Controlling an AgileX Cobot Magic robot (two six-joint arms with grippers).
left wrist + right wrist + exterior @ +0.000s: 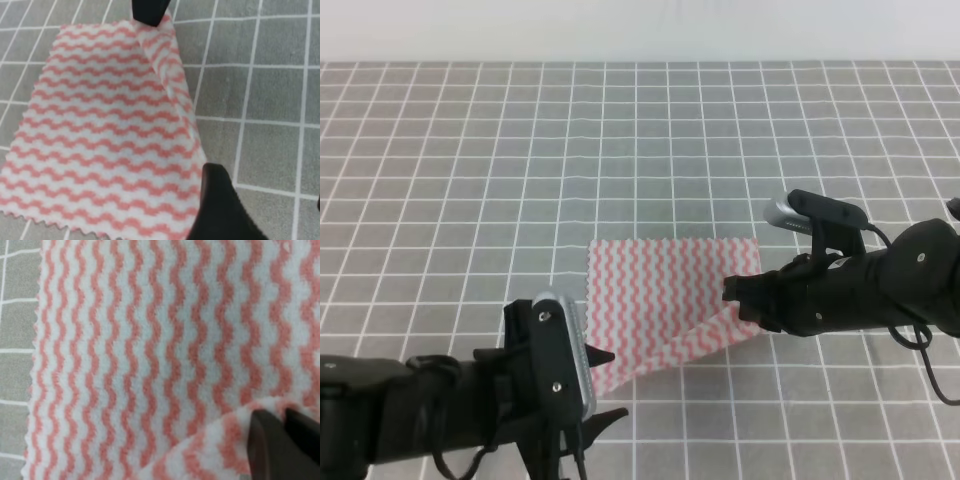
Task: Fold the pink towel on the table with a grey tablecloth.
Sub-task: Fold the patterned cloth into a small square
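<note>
The pink towel (655, 290), striped in wavy pink and white, lies on the table with a grey tablecloth (520, 180). My right gripper (730, 292) is shut on the towel's near right corner, which is lifted and curled over the rest of the cloth. In the right wrist view its dark fingers (265, 445) pinch that raised corner above the towel (150, 340). My left gripper (608, 385) is open at the towel's near left corner. One of its fingers (220, 210) stands at the edge of the towel (100, 125). The right gripper's tip (150, 10) shows at the top of that view.
Only white-gridded grey cloth surrounds the towel, running to a pale wall (640, 30) at the back. Both black arms lie low over the near part of the table, left (410, 410) and right (880, 285).
</note>
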